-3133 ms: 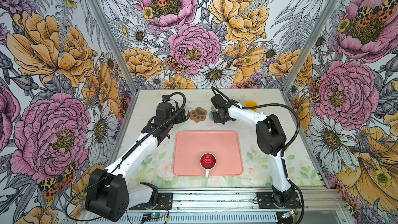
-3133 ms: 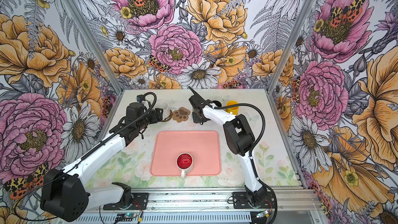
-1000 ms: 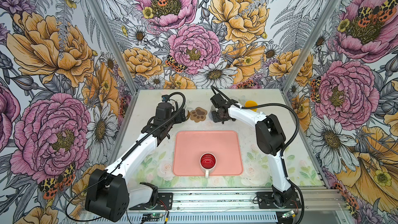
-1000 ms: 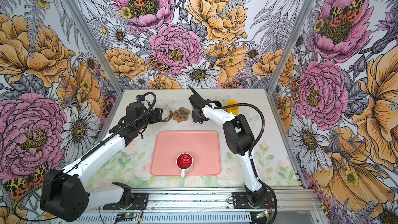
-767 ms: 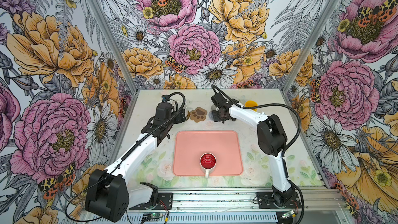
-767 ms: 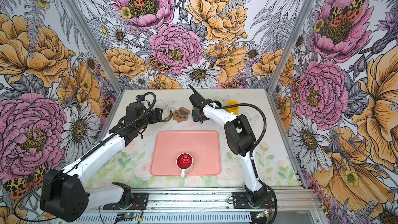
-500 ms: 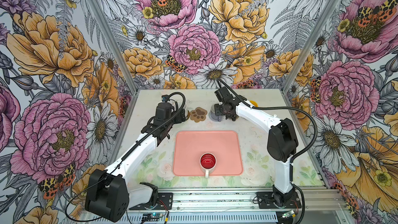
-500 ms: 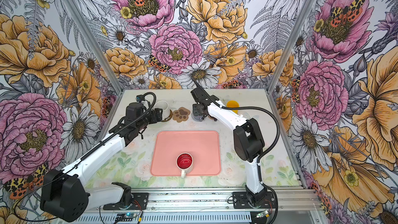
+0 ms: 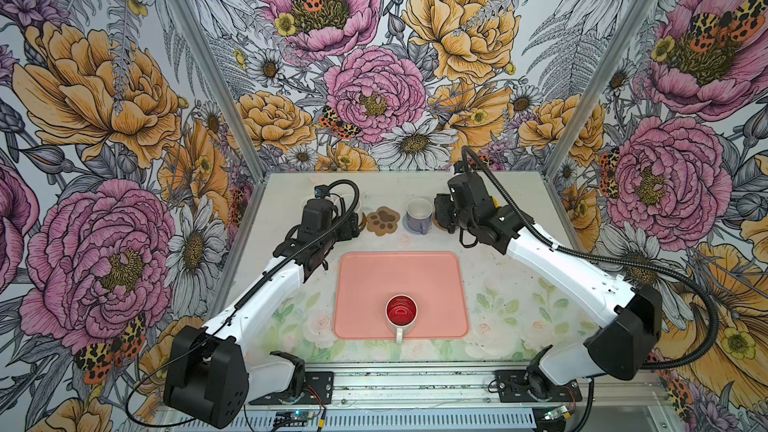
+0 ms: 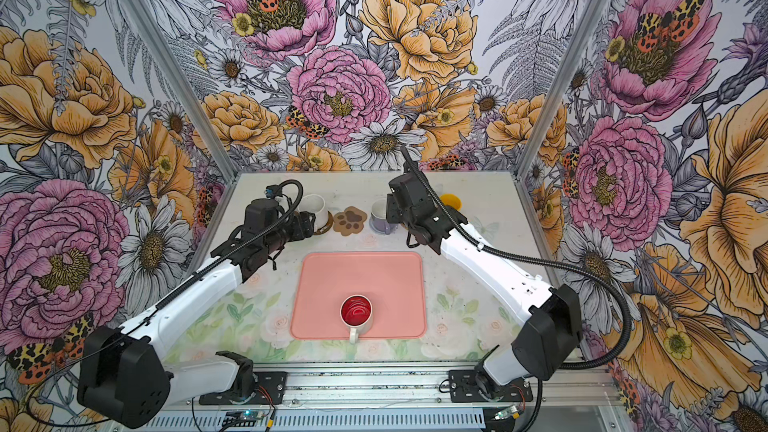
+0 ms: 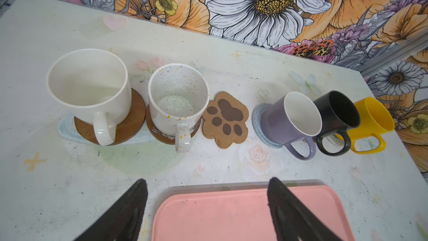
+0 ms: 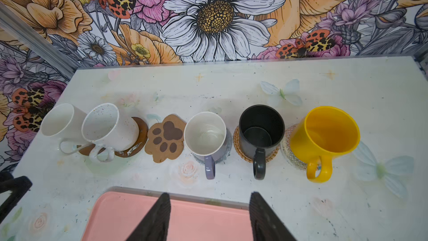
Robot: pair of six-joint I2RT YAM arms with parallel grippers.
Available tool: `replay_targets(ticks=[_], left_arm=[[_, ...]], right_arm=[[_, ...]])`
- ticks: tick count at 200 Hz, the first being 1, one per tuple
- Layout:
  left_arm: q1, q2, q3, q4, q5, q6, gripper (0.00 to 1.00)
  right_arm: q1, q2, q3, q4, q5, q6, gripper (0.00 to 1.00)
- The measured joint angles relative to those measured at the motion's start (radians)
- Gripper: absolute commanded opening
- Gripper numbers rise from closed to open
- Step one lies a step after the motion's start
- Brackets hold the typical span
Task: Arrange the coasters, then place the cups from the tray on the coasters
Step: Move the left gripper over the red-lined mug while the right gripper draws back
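Tray (image 9: pixel 361 280): nearest me on the table (image 9: pixel 490 313). It holds one red-lined mug (image 9: pixel 401 310) near the front rim, not yet moved.
Left hand (image 11: pixel 207 181): spread and empty, over the tray's far edge.
Right hand (image 12: pixel 209 194): fingers apart, nothing between them, also at that edge.
Coasters (image 12: pixel 236 144): six, in one row beyond the tray. Five are covered. The paw-print coaster (image 11: pixel 224 119) is bare, and I judge it is reserved for the red-lined mug.
Mug count: six. Five sit on coasters: white mug (image 11: pixel 88 84), speckled mug (image 11: pixel 178 96), lavender mug (image 11: pixel 278 121), black mug (image 12: pixel 261 126), yellow mug (image 12: pixel 324 133).
Handles: all face the tray, which I judge suits a grasp from this side.
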State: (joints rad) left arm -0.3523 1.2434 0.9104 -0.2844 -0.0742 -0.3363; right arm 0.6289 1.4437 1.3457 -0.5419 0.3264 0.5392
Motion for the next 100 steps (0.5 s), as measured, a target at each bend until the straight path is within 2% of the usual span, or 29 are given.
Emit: replay_targets(ticks=[45,65,100], left_arm=[[-0.197,-0.019,0.059,-0.15,-0.025,0.027,0.8],[-0.295,-0.064,0.061,-0.236,-0.049,0.038,0.8],[-0.41,-0.168,0.061,-0.36,-0.076,0.029,0.77]], right_arm=[[0.027,-0.096,-0.178,0.11,0.048,0.098,0.57],[0.032,-0.111,-0.226,0.143,0.052,0.116,0.58],[0.033,-0.154,-0.299,0.193,0.056,0.127,0.6]])
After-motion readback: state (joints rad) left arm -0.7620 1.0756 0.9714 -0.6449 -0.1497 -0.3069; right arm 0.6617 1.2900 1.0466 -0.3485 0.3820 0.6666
